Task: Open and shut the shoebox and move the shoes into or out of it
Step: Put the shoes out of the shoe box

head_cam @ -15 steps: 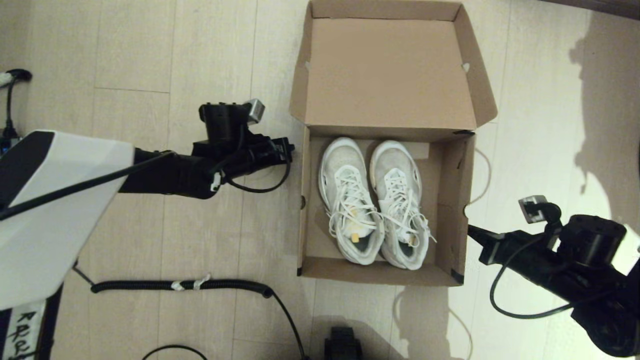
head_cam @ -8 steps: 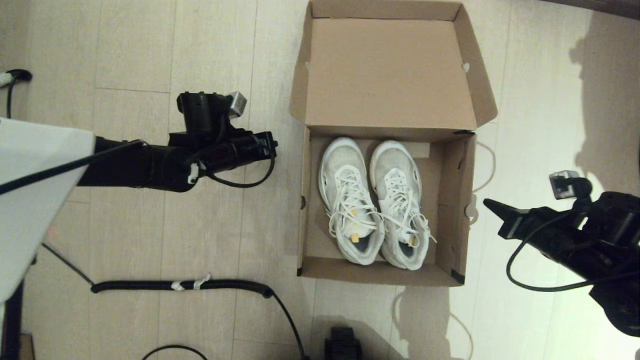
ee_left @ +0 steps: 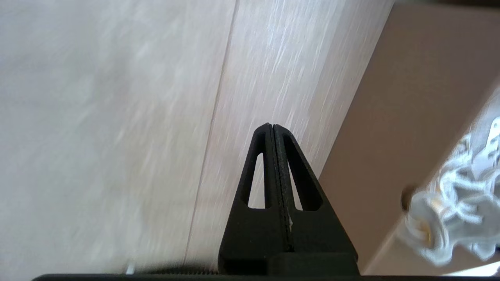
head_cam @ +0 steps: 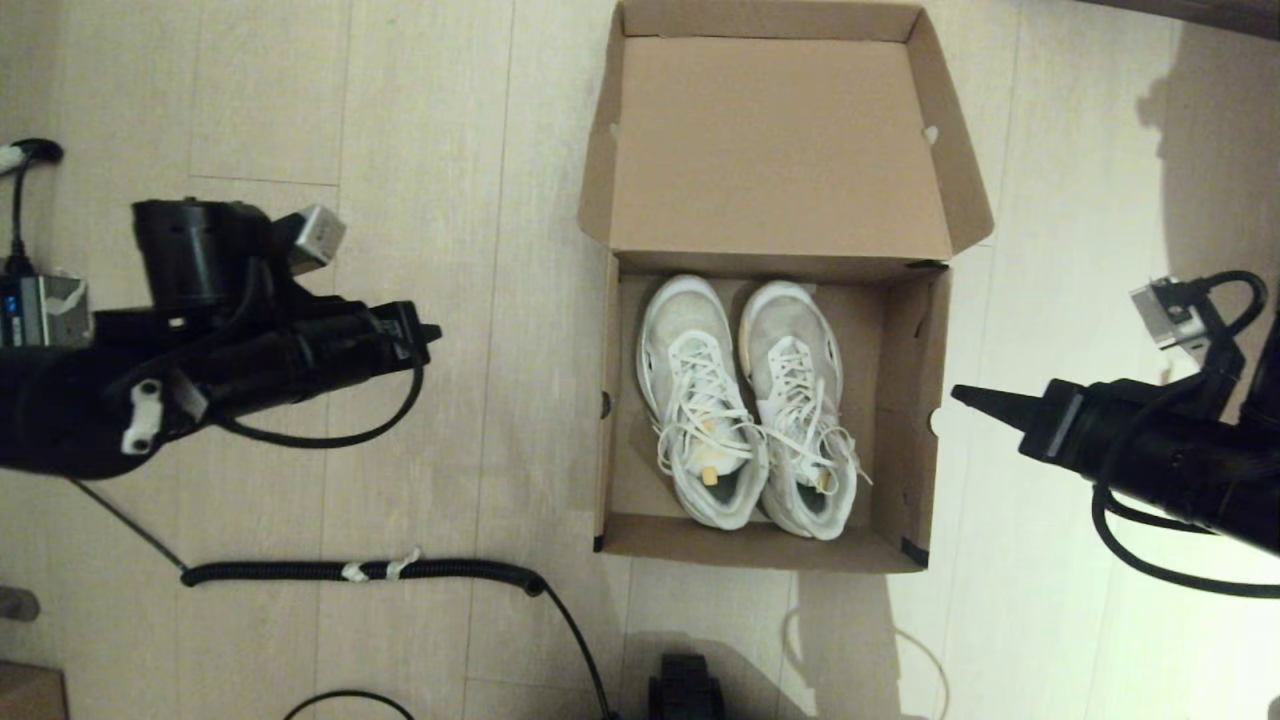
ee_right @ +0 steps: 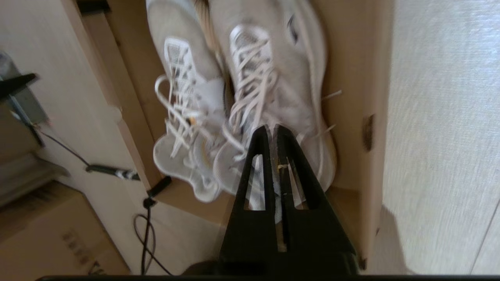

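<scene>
The shoebox (head_cam: 905, 420) stands open on the wooden floor, its lid (head_cam: 780, 150) folded back on the far side. Inside, the two white shoes (head_cam: 695, 390) lie side by side, toes toward the lid and laces loose. My left gripper (head_cam: 428, 330) is shut and empty, well off the box's left wall. My right gripper (head_cam: 962, 396) is shut and empty, its tip just outside the box's right wall. The left wrist view shows the left gripper (ee_left: 272, 125) over bare floor beside the box wall (ee_left: 390, 97). The right gripper (ee_right: 272, 127) points at the shoes (ee_right: 250, 78).
A coiled black cable (head_cam: 360, 570) lies on the floor at the near left of the box. A black part (head_cam: 685, 690) sits at the near edge. Another cardboard box (ee_right: 47, 234) shows in the right wrist view.
Both arms have drawn back from the box: the left gripper moved left, away from the left wall, and the right gripper swung out to the right. Box and shoes have not moved.
</scene>
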